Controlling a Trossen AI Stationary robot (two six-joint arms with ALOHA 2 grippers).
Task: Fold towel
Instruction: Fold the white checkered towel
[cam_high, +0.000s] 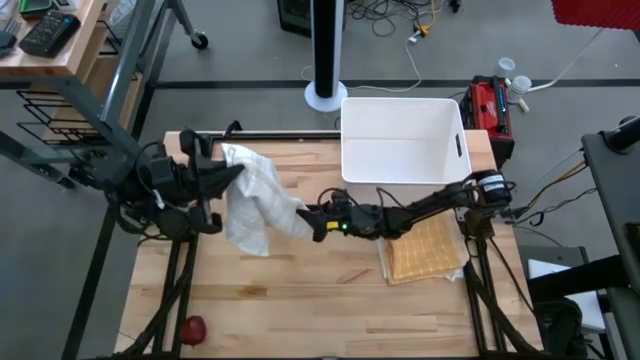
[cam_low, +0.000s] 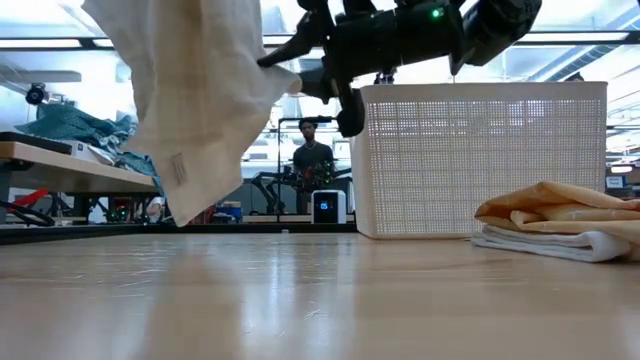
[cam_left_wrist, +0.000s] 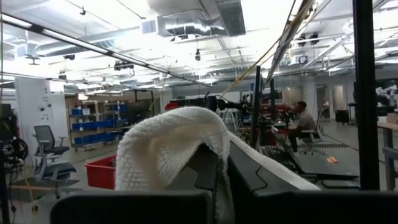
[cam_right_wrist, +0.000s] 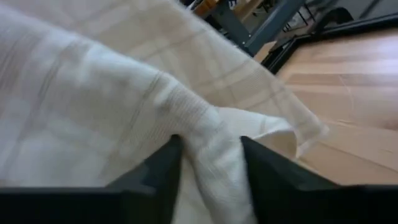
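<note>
Two dark robot arms hold a white towel (cam_high: 250, 200) in the air above a wooden counter (cam_high: 300, 290). The left hand (cam_high: 232, 177) is pressed together on one end of the cloth, which drapes over its fingers in the left wrist view. The right hand (cam_high: 312, 220) reaches in from the opposite side, its two fingers (cam_right_wrist: 161, 168) set on either side of a bunched fold of the towel; the fold fills the gap between them, though whether they pinch it firmly cannot be told. From table height the towel hangs clear of the counter, its lower edge well above the wood and a small label showing near the hem.

A white perforated basket (cam_high: 400, 140) stands at the far edge of the counter. Just beside it, under the right arm, lies a folded yellow cloth (cam_high: 425, 250) stacked on a white one (cam_low: 545, 243). A small red object (cam_high: 193, 328) sits near the front left corner. Beyond the counter, a person (cam_low: 312, 160) sits in the workshop behind.
</note>
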